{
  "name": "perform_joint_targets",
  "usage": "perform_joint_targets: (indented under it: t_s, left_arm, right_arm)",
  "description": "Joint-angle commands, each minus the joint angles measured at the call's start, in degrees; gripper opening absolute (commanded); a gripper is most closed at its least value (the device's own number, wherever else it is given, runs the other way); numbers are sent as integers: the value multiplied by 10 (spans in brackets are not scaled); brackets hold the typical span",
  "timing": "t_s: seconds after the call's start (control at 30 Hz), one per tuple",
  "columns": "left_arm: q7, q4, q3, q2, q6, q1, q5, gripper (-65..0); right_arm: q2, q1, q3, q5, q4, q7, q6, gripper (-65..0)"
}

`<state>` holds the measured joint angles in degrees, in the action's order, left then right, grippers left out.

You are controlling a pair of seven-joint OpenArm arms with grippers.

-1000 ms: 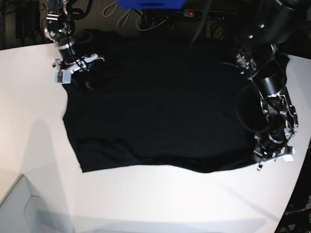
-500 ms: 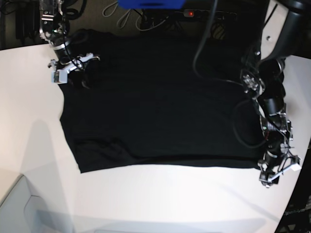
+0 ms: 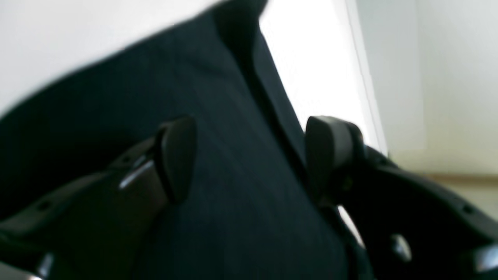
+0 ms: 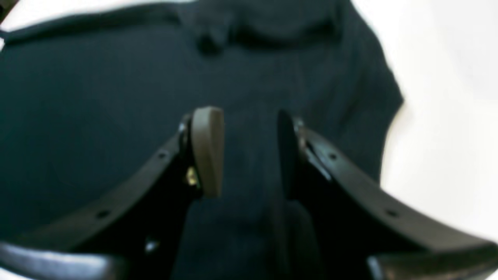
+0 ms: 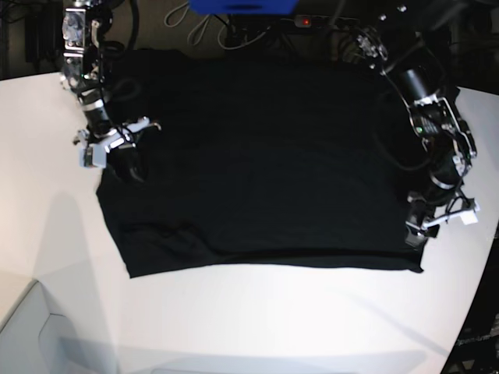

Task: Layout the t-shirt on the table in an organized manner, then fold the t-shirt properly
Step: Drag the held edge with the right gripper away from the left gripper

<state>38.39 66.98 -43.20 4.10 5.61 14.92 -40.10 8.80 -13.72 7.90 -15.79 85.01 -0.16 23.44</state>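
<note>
- The t-shirt [image 5: 257, 164] is now lying flatter, its near hem straightening.
- The left gripper [image 3: 249, 155] and right gripper [image 4: 245, 151] are hovering spread, holding nothing; layout is nearing completion.

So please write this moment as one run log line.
phase: layout | t-shirt: spread on table, plain side up | left gripper: open above shirt edge | right gripper: open above shirt

The black t-shirt [image 5: 257, 164] is spread pretty much flat, plain side up, across the white table [image 5: 257, 319], with some rumpling seen near its lower-left corner.
</note>
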Motion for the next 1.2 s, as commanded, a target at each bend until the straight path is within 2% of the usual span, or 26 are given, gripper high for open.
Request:
perform_joint_targets:
  t_s: [0.0,0.17,0.27,0.37,0.57,0.73,0.87,0.93,1.0,1.1,1.17]
  left_arm:
    - [-10,12,10,5,4,-2,-3,-260]
    - [-12,-5,47,5,4,-46,8,-406]
    - [-11,-25,61,10,4,-56,8,-415]
    - [-10,-59,92,42,4,-58,8,-431]
    - [-11,-120,142,83,4,-59,8,-638]
    - [-11,-130,145,84,4,-59,9,-647]
    - [-11,-130,145,81,4,-59,55,-648]
    - [-12,-130,144,79,4,-59,85,-648]
    - [-16,-130,144,79,4,-59,102,-648]
    - [-42,-130,144,80,4,-70,109,-648]
    - [-60,-130,145,82,4,-78,107,-648]
  right_arm:
    - [5,20,2,-8,6,17,2,-432]
    - [14,103,-47,-8,-51,16,2,-432]
    - [36,158,-109,-8,-108,16,2,-435]
    - [42,204,-160,-8,-165,16,2,-435]
    - [38,299,-220,-8,-284,21,1,-433]
    - [29,356,-280,-8,-355,22,1,-433]
    - [28,393,-318,-8,-415,25,-2,-432]
    - [17,418,-332,-7,-472,55,-4,-432]
    - [11,456,-334,-7,-553,110,-21,-432]
    - [10,509,-347,-7,-669,202,-73,-432]
    - [13,545,-356,-7,-727,253,-127,-432]
